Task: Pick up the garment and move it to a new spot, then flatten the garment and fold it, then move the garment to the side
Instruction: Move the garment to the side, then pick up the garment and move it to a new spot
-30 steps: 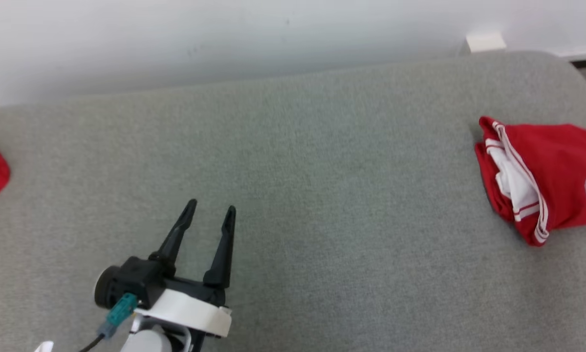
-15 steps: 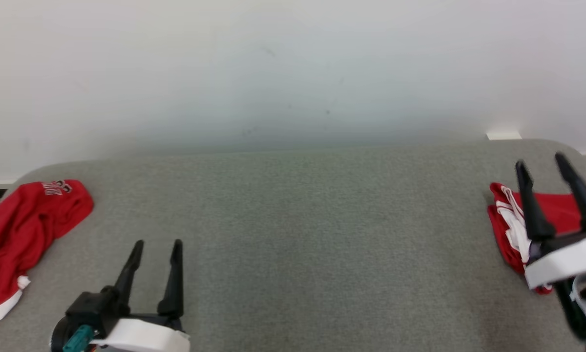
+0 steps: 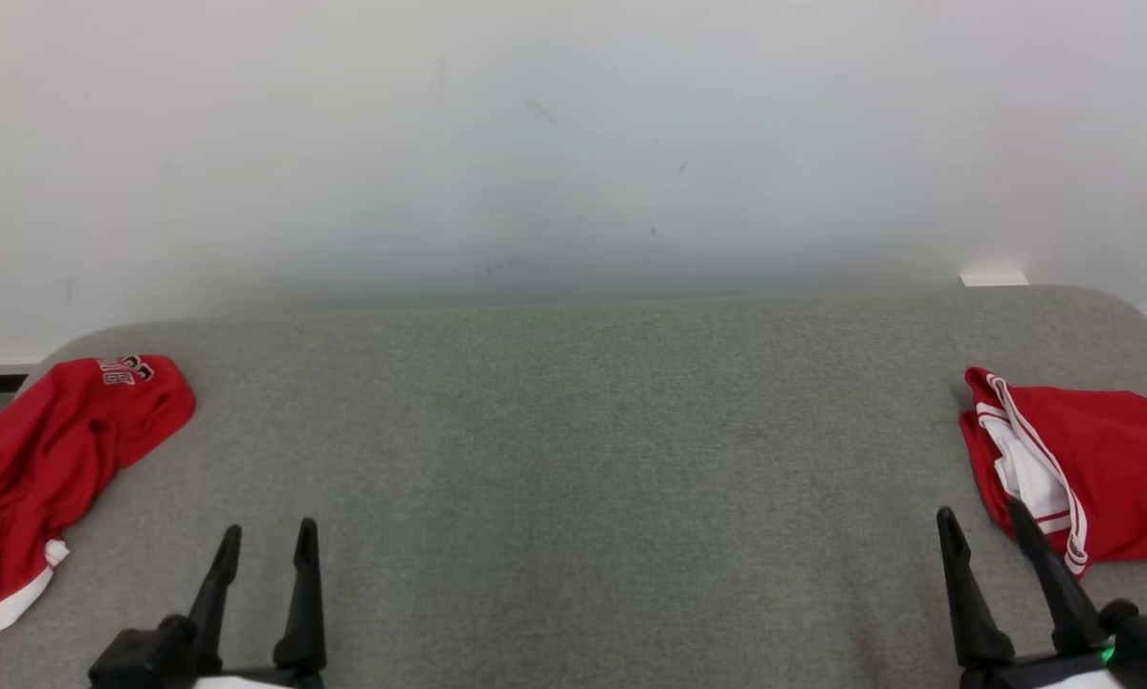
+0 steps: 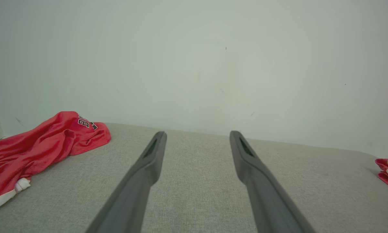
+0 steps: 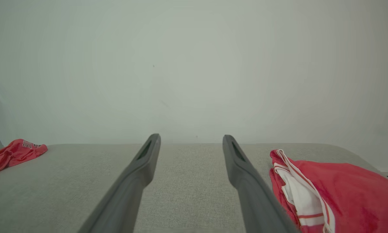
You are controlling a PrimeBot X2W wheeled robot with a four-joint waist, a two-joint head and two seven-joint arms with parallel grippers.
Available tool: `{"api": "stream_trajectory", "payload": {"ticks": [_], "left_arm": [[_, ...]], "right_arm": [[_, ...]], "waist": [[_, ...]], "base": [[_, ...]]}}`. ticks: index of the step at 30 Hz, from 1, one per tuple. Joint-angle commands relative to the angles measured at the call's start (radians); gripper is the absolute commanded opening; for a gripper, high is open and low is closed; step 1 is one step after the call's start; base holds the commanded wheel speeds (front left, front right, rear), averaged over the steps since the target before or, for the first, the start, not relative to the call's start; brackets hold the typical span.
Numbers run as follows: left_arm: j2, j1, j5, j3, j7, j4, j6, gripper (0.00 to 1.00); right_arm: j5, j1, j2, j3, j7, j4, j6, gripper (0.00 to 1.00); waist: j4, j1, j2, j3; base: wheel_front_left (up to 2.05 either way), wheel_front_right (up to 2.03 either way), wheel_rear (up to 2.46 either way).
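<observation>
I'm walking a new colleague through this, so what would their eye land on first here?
Two patches of red on the grey surface: a crumpled red jersey with lettering at the far left edge, and a folded red garment with white striped trim at the far right. Next, the left gripper and right gripper, both open and empty at the near edge.

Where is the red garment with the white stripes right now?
The red garment with white stripes lies at the right end of the grey table in the head view, just beyond the open right gripper.
</observation>
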State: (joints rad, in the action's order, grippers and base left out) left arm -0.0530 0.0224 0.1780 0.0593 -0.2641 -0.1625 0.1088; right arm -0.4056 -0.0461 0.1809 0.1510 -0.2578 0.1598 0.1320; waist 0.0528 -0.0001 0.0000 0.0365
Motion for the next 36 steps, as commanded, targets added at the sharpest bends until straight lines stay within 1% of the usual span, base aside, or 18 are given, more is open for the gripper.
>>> {"api": "stream_trajectory", "payload": {"ticks": [1, 7, 12, 15, 27, 32, 36], "left_arm": [[-0.001, -0.018, 0.005, 0.003, 0.000, 0.002, -0.004, 1.00], [0.001, -0.049, 0.022, -0.026, 0.000, -0.009, -0.017, 1.00], [0.001, -0.052, 0.036, -0.053, 0.000, -0.011, -0.028, 1.00], [0.001, -0.050, 0.034, -0.061, 0.000, -0.008, -0.033, 1.00], [0.001, -0.035, 0.026, -0.072, 0.000, -0.015, -0.031, 1.00], [0.001, -0.028, 0.016, -0.067, 0.000, -0.013, -0.031, 1.00], [0.001, -0.013, -0.010, -0.071, 0.000, -0.018, -0.027, 1.00]], "right_arm": [[0.004, 0.017, -0.006, -0.003, -0.005, -0.005, -0.003, 1.00], [0.018, 0.062, -0.047, -0.006, -0.007, -0.012, -0.003, 1.00], [0.024, 0.066, -0.069, -0.020, -0.007, -0.025, -0.003, 1.00], [0.031, 0.068, -0.073, -0.020, -0.007, -0.031, -0.003, 1.00], [0.044, 0.061, -0.078, -0.016, -0.007, -0.017, -0.003, 1.00], [0.044, 0.050, -0.076, -0.007, -0.007, -0.015, -0.003, 1.00], [0.038, 0.039, -0.075, 0.001, -0.007, -0.009, -0.003, 1.00]], "waist": [[0.004, 0.0001, 0.0000, 0.001], [0.014, 0.0001, 0.0000, 0.005], [0.018, 0.0001, 0.0000, 0.005], [0.017, 0.0001, 0.0000, 0.004], [0.002, 0.0001, 0.0000, 0.001], [-0.025, 0.0001, 0.0000, 0.000], [-0.086, 0.0001, 0.0000, -0.004]], "base": [[0.00, 0.00, 0.00], [0.00, 0.00, 0.00], [0.00, 0.00, 0.00], [0.00, 0.00, 0.00], [0.00, 0.00, 0.00], [0.00, 0.00, 0.00], [0.00, 0.00, 0.00]]}}
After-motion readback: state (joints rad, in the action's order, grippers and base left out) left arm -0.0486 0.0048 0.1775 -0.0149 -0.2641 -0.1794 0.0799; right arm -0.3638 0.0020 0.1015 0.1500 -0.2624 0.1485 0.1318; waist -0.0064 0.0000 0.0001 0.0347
